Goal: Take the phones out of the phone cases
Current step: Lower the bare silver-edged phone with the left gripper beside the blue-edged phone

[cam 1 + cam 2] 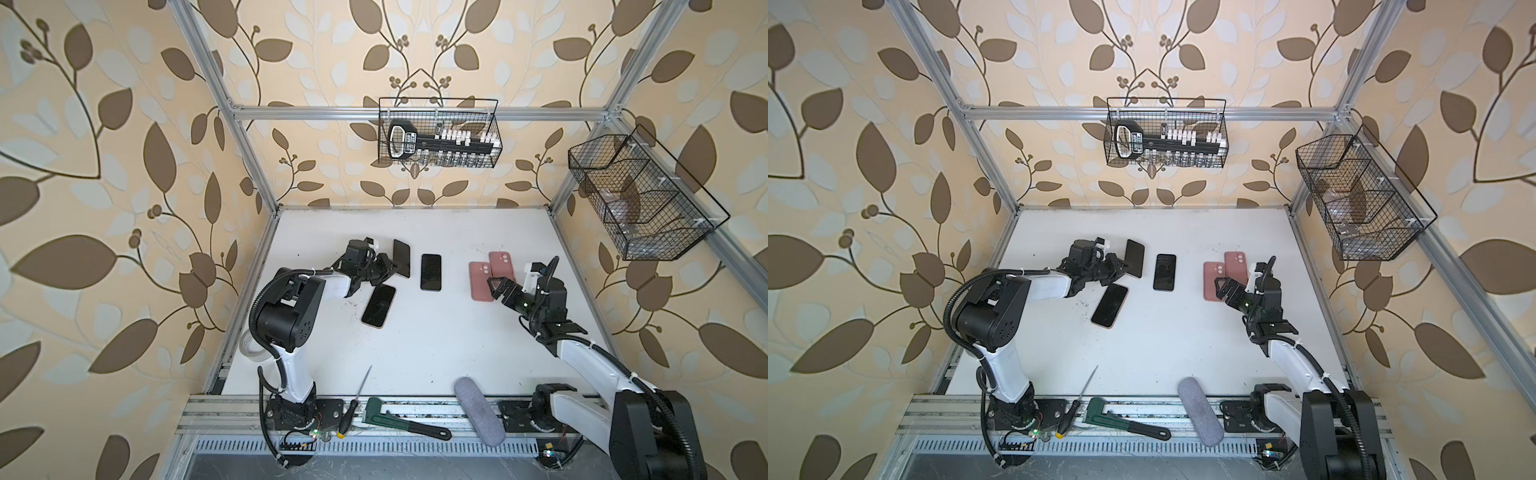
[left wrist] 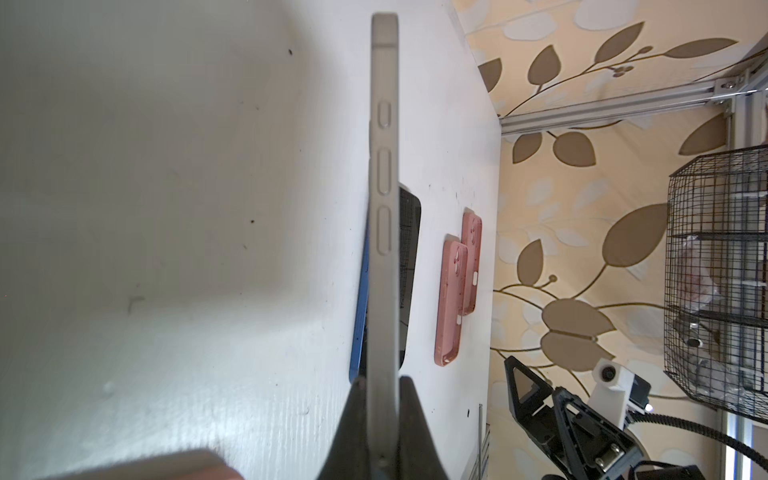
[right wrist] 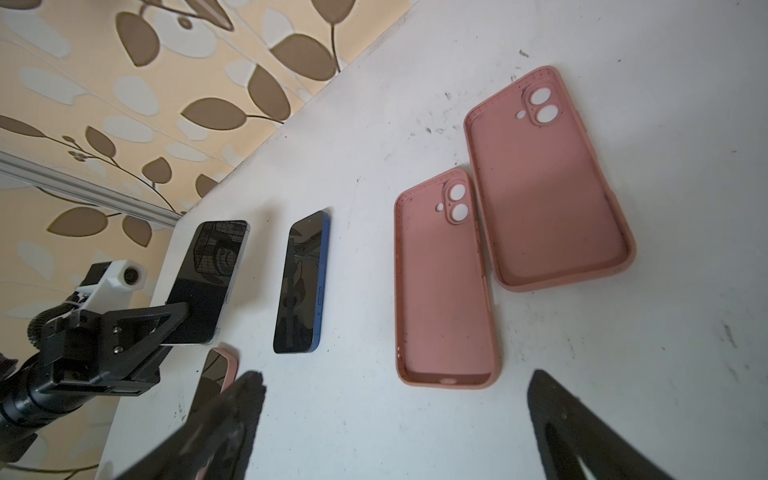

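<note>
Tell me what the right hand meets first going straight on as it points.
Probably the nearer pink case, lying empty just ahead of the open right hand; how high it hovers is unclear.

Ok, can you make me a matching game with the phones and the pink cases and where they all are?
Things
1. grey phone
2. blue phone
3. phone in a pink case
4. two empty pink cases

Places
A. flat on the table, by the open right gripper
B. pinched in the left gripper
C. flat, screen up, between the grey phone and the cases
D. flat, screen up, nearest the front edge

Pairs: 1-B, 2-C, 3-D, 4-A
</note>
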Motion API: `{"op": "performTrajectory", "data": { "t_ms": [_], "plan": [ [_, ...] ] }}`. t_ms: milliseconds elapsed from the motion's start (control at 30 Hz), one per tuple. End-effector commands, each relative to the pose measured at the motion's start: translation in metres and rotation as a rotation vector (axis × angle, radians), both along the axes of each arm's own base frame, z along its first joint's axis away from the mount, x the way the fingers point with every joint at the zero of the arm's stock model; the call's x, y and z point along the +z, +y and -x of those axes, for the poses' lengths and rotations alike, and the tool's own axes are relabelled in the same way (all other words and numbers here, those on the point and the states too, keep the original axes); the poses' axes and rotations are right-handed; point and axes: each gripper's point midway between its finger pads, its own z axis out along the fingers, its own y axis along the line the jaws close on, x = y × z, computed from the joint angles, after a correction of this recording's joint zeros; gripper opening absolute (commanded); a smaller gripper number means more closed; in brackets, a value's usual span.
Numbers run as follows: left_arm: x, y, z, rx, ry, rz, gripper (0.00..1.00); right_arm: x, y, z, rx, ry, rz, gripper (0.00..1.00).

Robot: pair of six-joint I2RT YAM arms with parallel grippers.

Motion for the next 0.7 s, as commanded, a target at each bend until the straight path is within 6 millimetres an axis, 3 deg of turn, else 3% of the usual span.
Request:
{"op": "performTrajectory", "data": {
  "t_ms": [0,333,667],
  "plan": [
    [0.027,-0.012,-0.013,-0.024,-0.129,0.04,0.02,0.008,0.001,-0.001,0.017,-0.017,0.013,0.99],
    [0.004,-0.017,-0.013,-0.027,-0.101,0.017,0.1,0.002,-0.002,0.003,0.008,-0.008,0.017,0.99],
    [-0.016,-0.008,-0.014,0.012,-0.082,-0.042,0.3,0.0,-0.004,0.005,0.006,-0.005,0.017,0.99]
  ]
}}
